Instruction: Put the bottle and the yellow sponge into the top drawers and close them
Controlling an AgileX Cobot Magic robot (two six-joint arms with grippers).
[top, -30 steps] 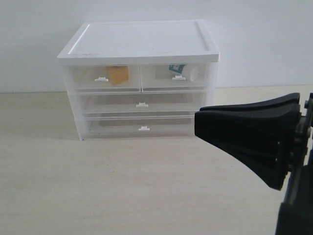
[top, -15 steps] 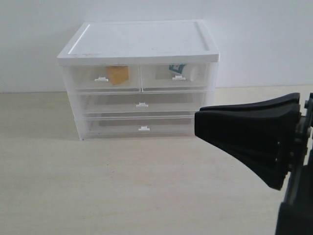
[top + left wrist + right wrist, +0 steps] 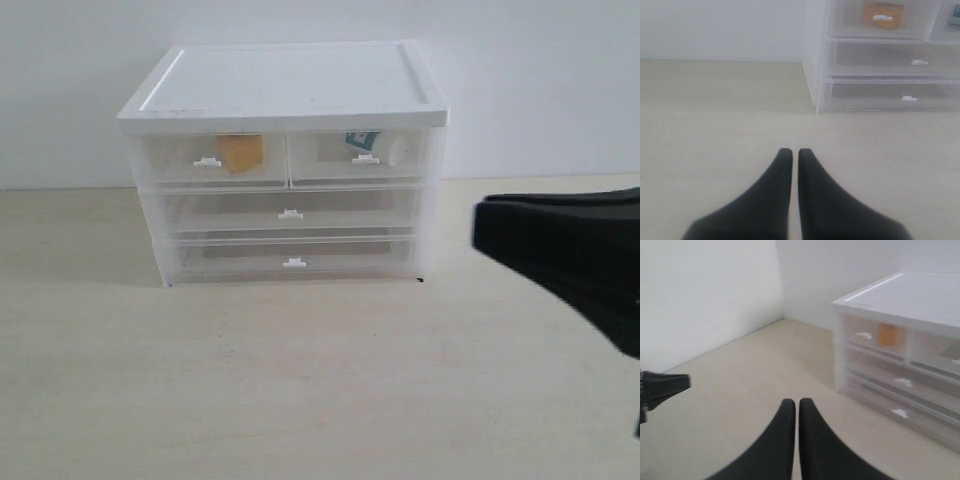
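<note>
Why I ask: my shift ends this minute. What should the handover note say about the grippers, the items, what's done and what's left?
Left gripper: jaws shut, empty, over the table, apart from the drawers.
Right gripper: jaws shut, empty, also apart from them.
Yellow sponge lies in the top-left drawer; bottle in the top-right drawer.
Done: both items are stowed and both top drawers look pushed in flush.
Left: apparently nothing; just confirm the drawers are fully shut.
</note>
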